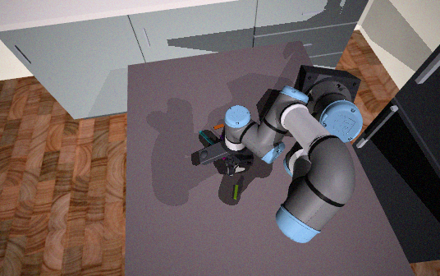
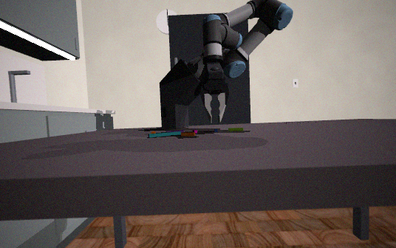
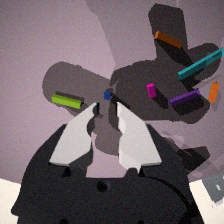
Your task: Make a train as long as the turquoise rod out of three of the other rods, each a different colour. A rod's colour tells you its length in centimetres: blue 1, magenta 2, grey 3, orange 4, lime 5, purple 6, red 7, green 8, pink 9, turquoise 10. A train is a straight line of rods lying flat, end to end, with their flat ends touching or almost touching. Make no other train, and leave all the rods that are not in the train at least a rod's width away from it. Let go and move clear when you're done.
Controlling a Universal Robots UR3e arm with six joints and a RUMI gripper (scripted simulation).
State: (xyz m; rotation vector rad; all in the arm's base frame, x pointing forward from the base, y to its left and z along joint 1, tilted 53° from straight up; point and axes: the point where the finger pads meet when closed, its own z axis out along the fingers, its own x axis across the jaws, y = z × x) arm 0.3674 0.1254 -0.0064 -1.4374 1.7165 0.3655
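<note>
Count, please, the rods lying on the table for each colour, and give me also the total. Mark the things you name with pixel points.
Lime rod (image 1: 236, 192) (image 2: 235, 129) (image 3: 67, 101): 1
Blue rod (image 2: 216, 131) (image 3: 107, 95): 1
Magenta rod (image 1: 224, 158) (image 2: 196, 131) (image 3: 151, 90): 1
Purple rod (image 1: 222, 136) (image 3: 184, 98): 1
Turquoise rod (image 1: 206, 137) (image 2: 164, 135) (image 3: 200, 64): 1
Orange rods (image 1: 218, 126) (image 2: 188, 134) (image 3: 168, 39) (image 3: 213, 92): 2
Total: 7
</note>
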